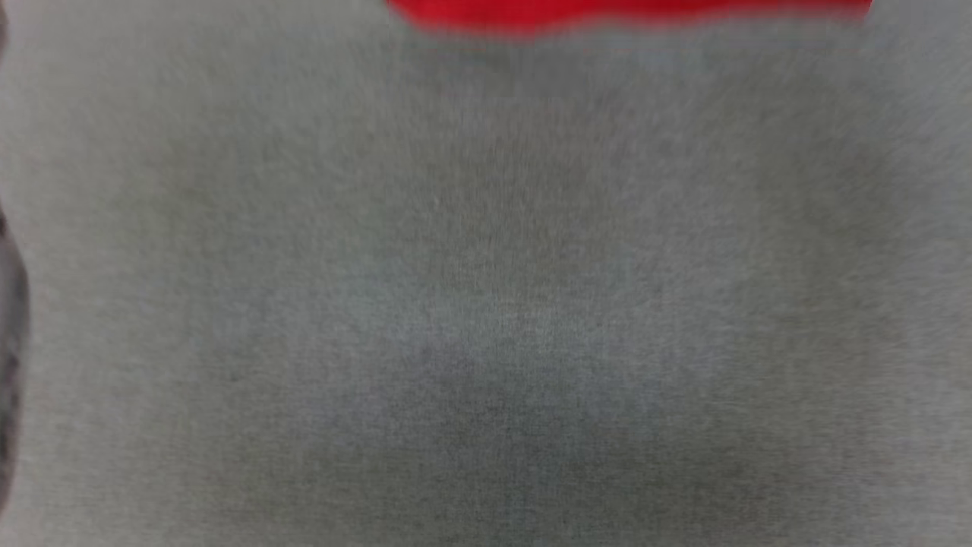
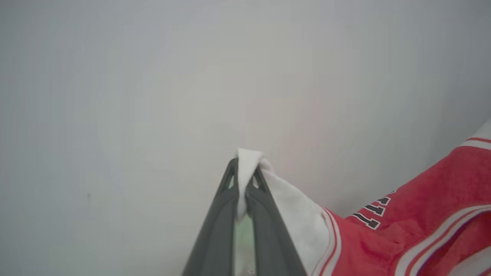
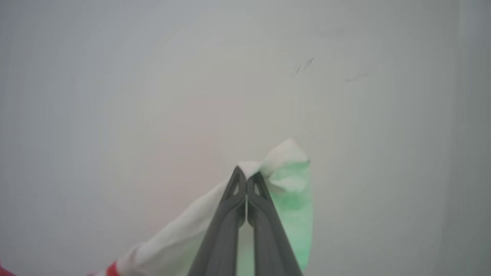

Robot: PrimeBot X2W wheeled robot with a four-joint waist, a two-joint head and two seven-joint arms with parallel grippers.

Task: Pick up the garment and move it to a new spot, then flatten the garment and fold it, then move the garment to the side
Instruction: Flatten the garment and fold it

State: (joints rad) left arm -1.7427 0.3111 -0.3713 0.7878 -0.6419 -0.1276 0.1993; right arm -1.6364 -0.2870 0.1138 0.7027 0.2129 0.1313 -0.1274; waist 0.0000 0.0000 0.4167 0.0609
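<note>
Plain grey counter (image 1: 486, 304) all across, badly blurred from the head. From the right wrist there's a wall, pale and evenly lit, with faint dark scuffs (image 3: 303, 66). A dark shape (image 1: 11, 357) sits at the head view's left edge, unreadable.

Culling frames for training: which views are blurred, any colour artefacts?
Head view: heavy motion blur, the garment just a red smear at the top edge. Left wrist view: left gripper and the white cloth it pinches sharp, lettering crisp. Right wrist view: right gripper sharp, an odd green tint on the white cloth beside it.
</note>
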